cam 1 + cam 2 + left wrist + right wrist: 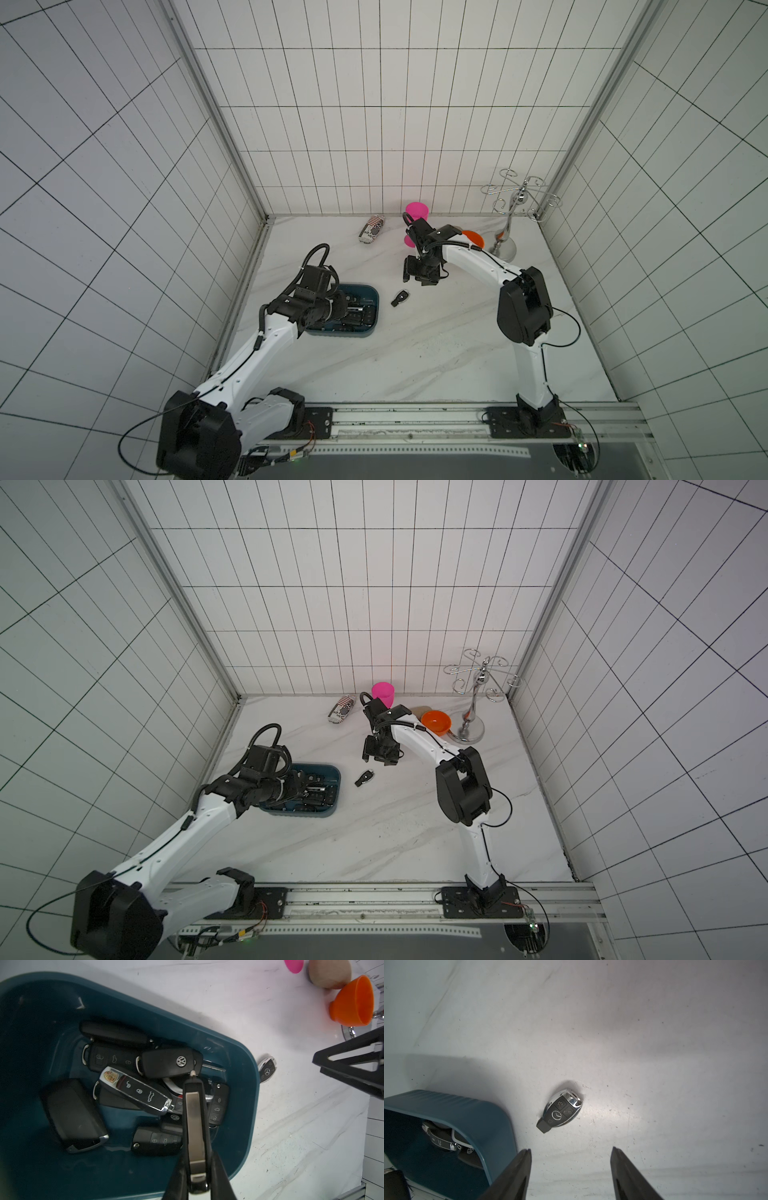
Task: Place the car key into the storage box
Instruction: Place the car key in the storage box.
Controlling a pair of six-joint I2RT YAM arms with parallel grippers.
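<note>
Car key (400, 298) with the star badge lies flat on the white table (436, 353) in both top views, just right of the storage box (357, 333) and not touching it. Over the box's left half hangs the left gripper (356, 309); the right gripper (408, 277) hovers at the key's far side. Far back stand an orange bowl (473, 239) and a pink cup (417, 212).

Over to the left wrist view: the left gripper (197, 1159) has its jaws pressed together on a black-and-silver flip key (196, 1126), held over the pile of fobs (133, 1093) in the box, and the car key (267, 1069) shows just outside the rim.

Right wrist view now: fingers (517, 1167) spread wide, nothing between them, the car key (560, 1112) on bare table ahead, a corner of the box (467, 1109) beside it.
</note>
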